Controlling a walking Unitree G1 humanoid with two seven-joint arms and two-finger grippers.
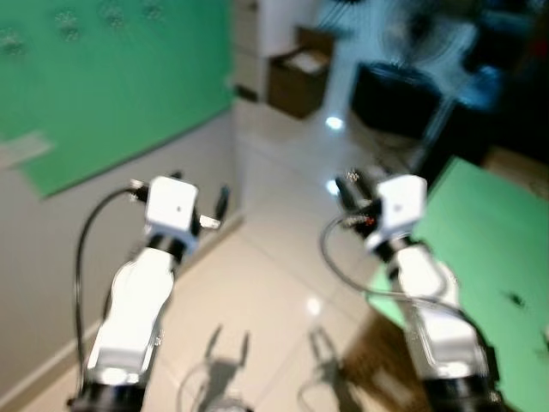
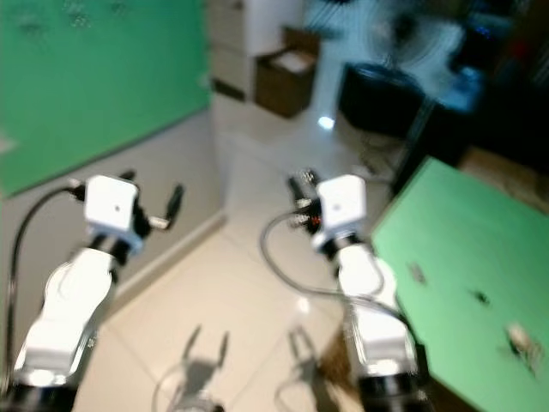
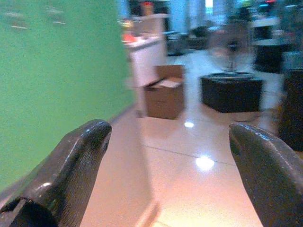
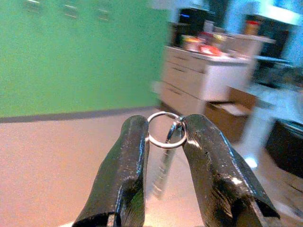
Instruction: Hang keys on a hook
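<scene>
My right gripper point(image 4: 163, 130) is shut on a silver key ring point(image 4: 163, 128), and a key point(image 4: 163, 165) hangs down from it between the fingers. In the left eye view the right gripper point(image 1: 350, 190) is raised at centre right, above the floor. Several small hooks point(image 4: 71, 9) sit high on the green wall panel point(image 1: 103, 86) at the left. My left gripper point(image 1: 202, 196) is raised near that wall, open and holding nothing. Its two black fingers point(image 3: 71, 170) stand wide apart.
A green-topped table point(image 1: 489, 266) stands at the right with small items on it. Ahead are a brown cardboard box point(image 1: 296, 77), a black bin point(image 1: 390, 99), a fan and white cabinets. Glossy tiled floor point(image 1: 274, 257) lies between.
</scene>
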